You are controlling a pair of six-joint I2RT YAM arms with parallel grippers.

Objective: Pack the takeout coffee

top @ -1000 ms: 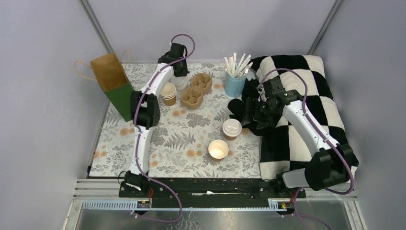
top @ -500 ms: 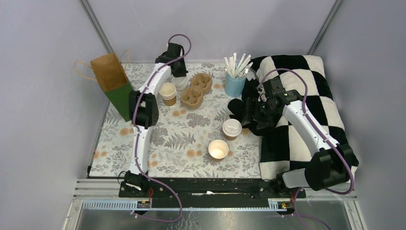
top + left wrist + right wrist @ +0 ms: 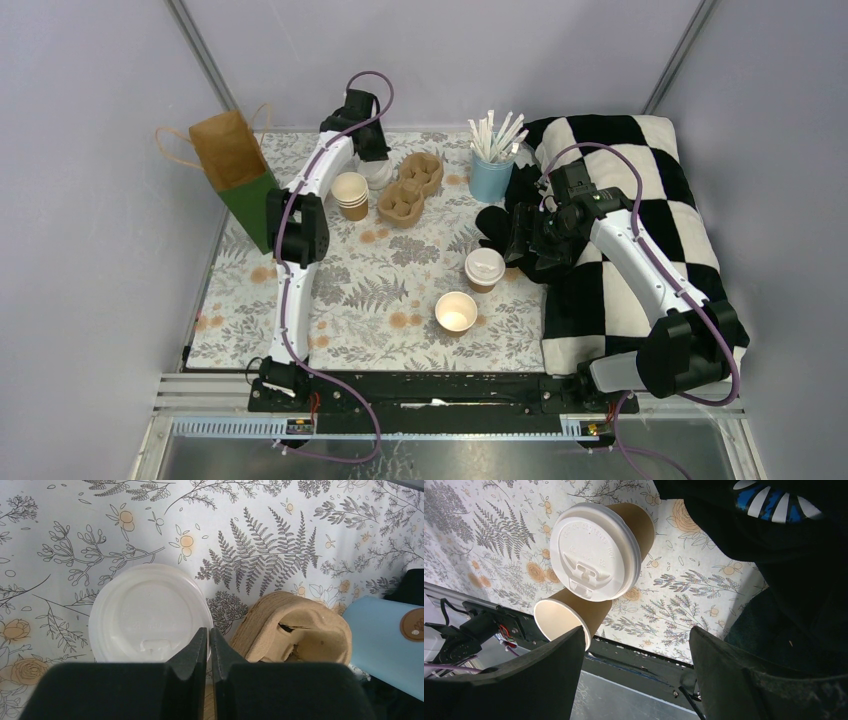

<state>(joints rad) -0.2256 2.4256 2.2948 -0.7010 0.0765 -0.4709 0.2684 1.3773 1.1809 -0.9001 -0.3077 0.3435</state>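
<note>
Though one cup [image 3: 485, 268] is lidded, the open cup [image 3: 456, 311] is set beside it on the table [image 3: 350, 290] — neither is packed; the left gripper [image 3: 208, 632] is narrowed over a loose lid [image 3: 150, 612], the right gripper [image 3: 638, 635] held wide.

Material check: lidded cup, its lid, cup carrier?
The lidded cup looks like kraft paper: matte tan wall. Its lid seems to be thin moulded plastic: white, embossed lettering, slight sheen. The cup carrier is probably moulded pulp: rough, brown, fibrous surface.

Tan cup [image 3: 636, 522], white lid [image 3: 594, 550], fern-print tablecloth [image 3: 380, 290], checkered blanket [image 3: 660, 190].
</note>
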